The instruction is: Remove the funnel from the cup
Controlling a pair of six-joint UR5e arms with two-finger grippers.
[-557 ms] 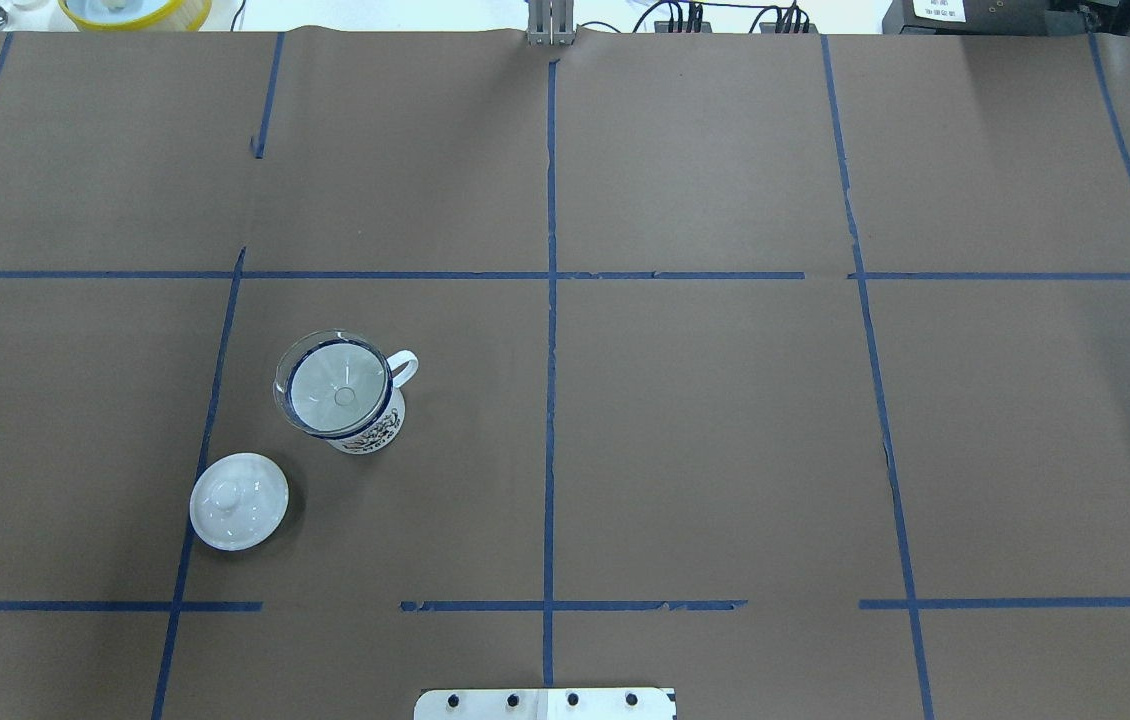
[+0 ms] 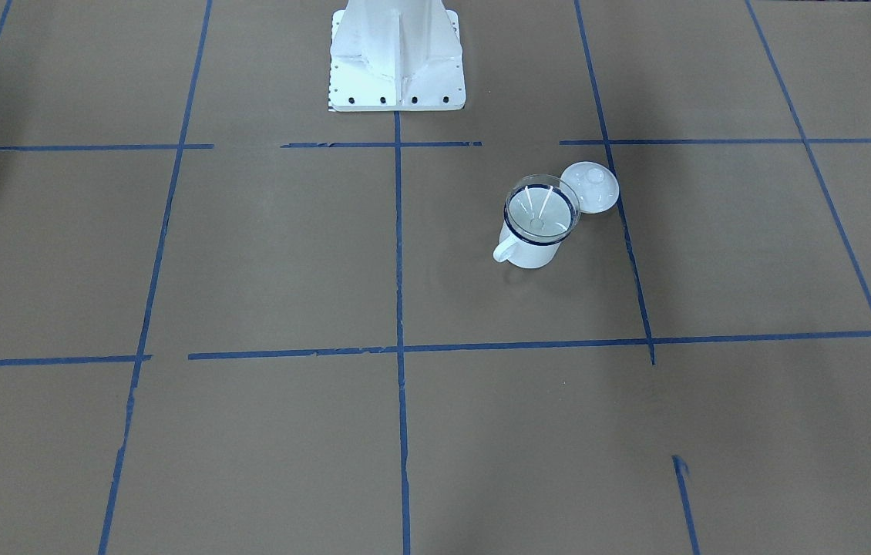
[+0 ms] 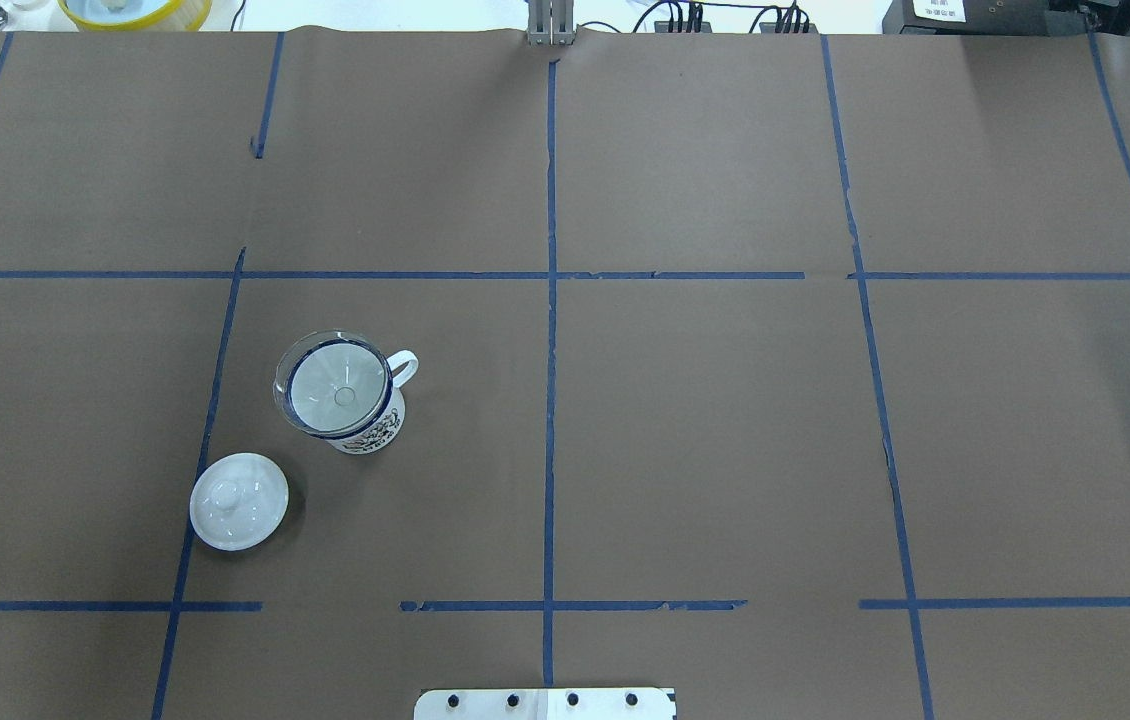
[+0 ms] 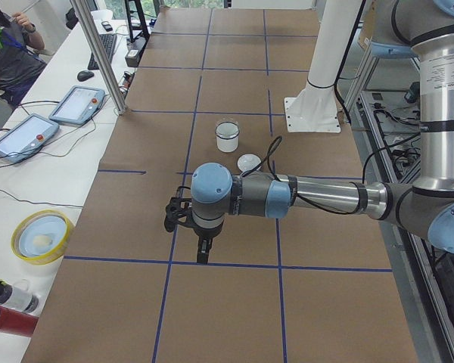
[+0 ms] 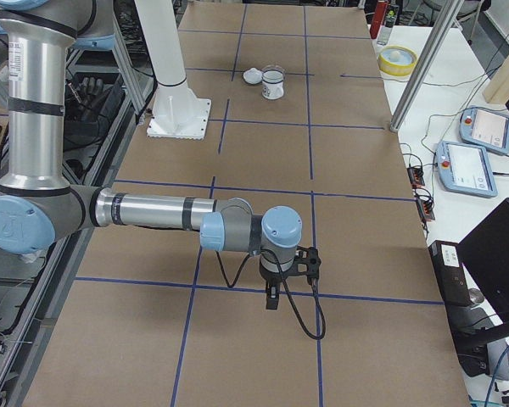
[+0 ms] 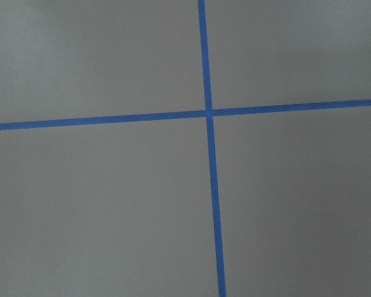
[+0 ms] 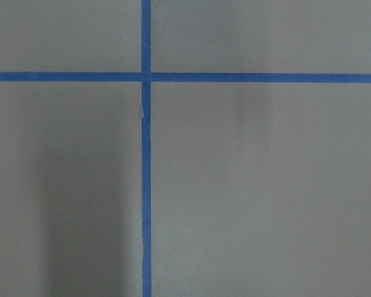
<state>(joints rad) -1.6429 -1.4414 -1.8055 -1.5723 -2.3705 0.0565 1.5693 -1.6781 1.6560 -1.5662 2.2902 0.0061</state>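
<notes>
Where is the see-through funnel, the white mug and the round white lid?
Clear plastic funnel (image 3: 337, 392): overhead view, on its sloping inner wall.
White enamel mug with blue rim (image 2: 534, 255): front-facing view, on its side wall.
Round white lid with knob (image 3: 238, 500): overhead view, on its top surface.

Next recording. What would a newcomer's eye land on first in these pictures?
First the clear funnel seated in the white cup, on the robot's left half of the table, with a round white lid lying beside it. Then the arms: the left pincer and the right pincer hang over bare taped paper at opposite ends, both far from the cup.
</notes>
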